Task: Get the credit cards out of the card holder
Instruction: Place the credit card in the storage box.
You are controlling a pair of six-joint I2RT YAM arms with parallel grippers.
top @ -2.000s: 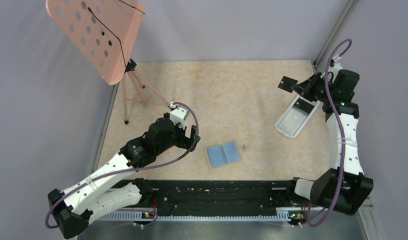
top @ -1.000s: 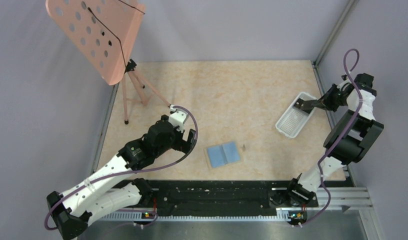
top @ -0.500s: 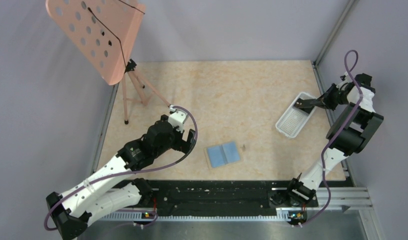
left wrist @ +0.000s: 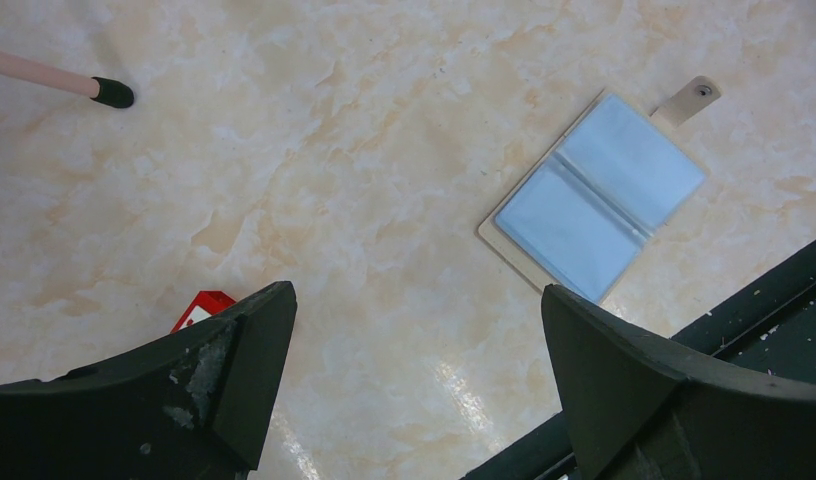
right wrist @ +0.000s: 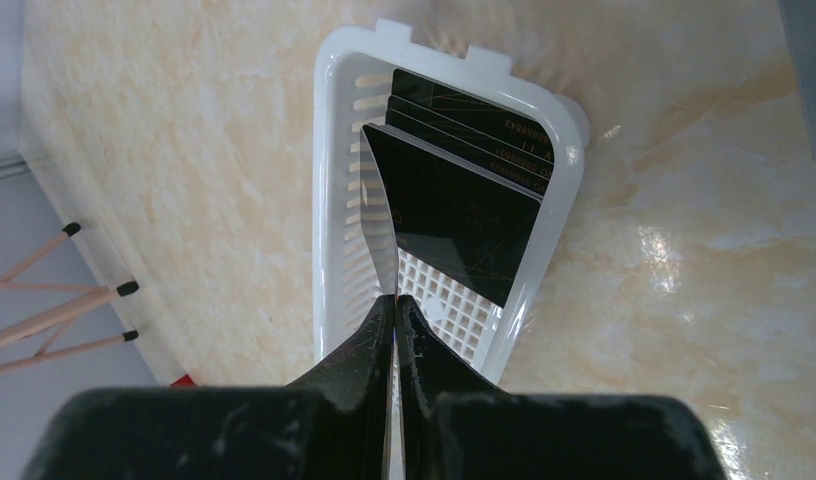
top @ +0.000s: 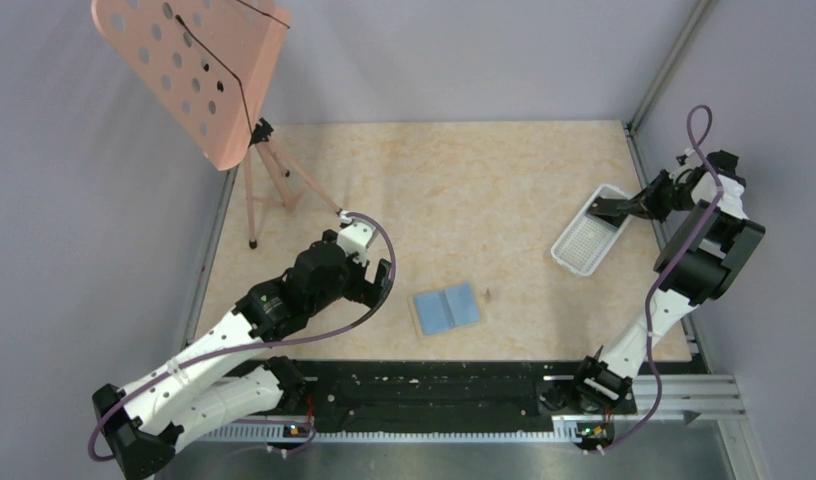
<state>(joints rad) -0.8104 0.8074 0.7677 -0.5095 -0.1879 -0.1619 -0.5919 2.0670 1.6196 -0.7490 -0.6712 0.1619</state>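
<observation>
Credit cards (right wrist: pixel 474 110), black ones, lie stacked at the far end of the white perforated tray (right wrist: pixel 329 200), by the right edge of the table (top: pixel 464 190). Only narrow strips of them show, because a tilted card (right wrist: pixel 454 215) covers most of the stack. How many cards are below it I cannot count, and the gold print on them is too small to read. The right gripper (right wrist: pixel 394 300) has its two fingers pressed together on the near edge of another card. Whether the far edge of the card rests on the stack or hangs just over it, I cannot tell. From above, the same card (top: pixel 606 207) is only a small dark shape over the tray's far end.

Well apart from the tray, the card holder (top: pixel 446 309) lies open and flat near the front edge of the table, between the two arms, with its two light blue panels up and a tan rim and tab around them. If something is inside its pockets, I cannot make it out.

The left gripper (left wrist: pixel 416 300) hangs just to the left of the holder, with the fingers spread wide and nothing between them. A small red-and-white object (left wrist: pixel 199 308) is half hidden behind its left finger. A pink music stand (top: pixel 189 70) is in the far left corner, and its top is cut off by the frame.
</observation>
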